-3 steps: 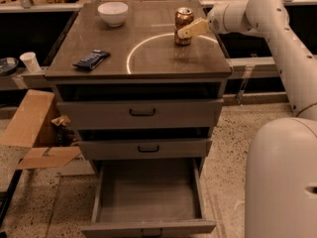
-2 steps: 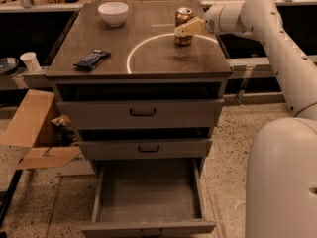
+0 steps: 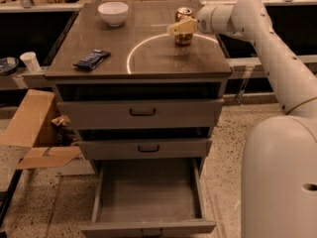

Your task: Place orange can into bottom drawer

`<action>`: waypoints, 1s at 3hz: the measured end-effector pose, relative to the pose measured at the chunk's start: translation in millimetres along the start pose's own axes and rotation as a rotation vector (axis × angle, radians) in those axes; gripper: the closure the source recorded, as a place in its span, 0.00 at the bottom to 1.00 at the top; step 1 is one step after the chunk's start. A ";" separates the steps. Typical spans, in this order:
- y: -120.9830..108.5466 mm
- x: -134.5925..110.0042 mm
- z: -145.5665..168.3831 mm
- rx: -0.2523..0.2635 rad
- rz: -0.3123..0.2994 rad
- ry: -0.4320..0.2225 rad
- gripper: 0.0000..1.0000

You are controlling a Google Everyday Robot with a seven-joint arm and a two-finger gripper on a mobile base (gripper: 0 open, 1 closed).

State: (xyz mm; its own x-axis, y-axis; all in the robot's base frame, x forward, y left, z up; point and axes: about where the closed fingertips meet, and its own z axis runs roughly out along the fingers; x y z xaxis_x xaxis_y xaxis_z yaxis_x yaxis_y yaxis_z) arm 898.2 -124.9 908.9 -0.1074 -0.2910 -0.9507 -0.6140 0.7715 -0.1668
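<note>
The orange can (image 3: 184, 33) stands upright on the cabinet top, at the back right, on the rim of a pale ring marked on the surface. My gripper (image 3: 181, 27) reaches in from the right at the can's height and its pale tip lies across the can's front, hiding the middle of the can. The bottom drawer (image 3: 148, 192) is pulled out wide open at the foot of the cabinet, and its flat grey floor is bare.
A white bowl (image 3: 113, 13) sits at the back left of the top and a dark packet (image 3: 91, 58) at the front left. The two upper drawers (image 3: 142, 113) are shut. A cardboard box (image 3: 29, 128) lies on the floor to the left. My white base (image 3: 277, 177) fills the right.
My gripper has moved left, from across the can's front to just past its left edge. The can has stayed in the same spot.
</note>
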 end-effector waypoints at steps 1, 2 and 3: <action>0.5 5.9 5.9 0.001 0.017 0.001 0.16; 1.1 11.8 9.8 0.004 0.031 0.000 0.47; 2.2 12.1 10.5 0.004 0.032 -0.005 0.71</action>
State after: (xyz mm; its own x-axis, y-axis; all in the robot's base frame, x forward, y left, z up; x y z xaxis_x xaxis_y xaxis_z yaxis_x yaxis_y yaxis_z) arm 903.7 -120.7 894.3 -0.1232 -0.2632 -0.9568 -0.6074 0.7825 -0.1370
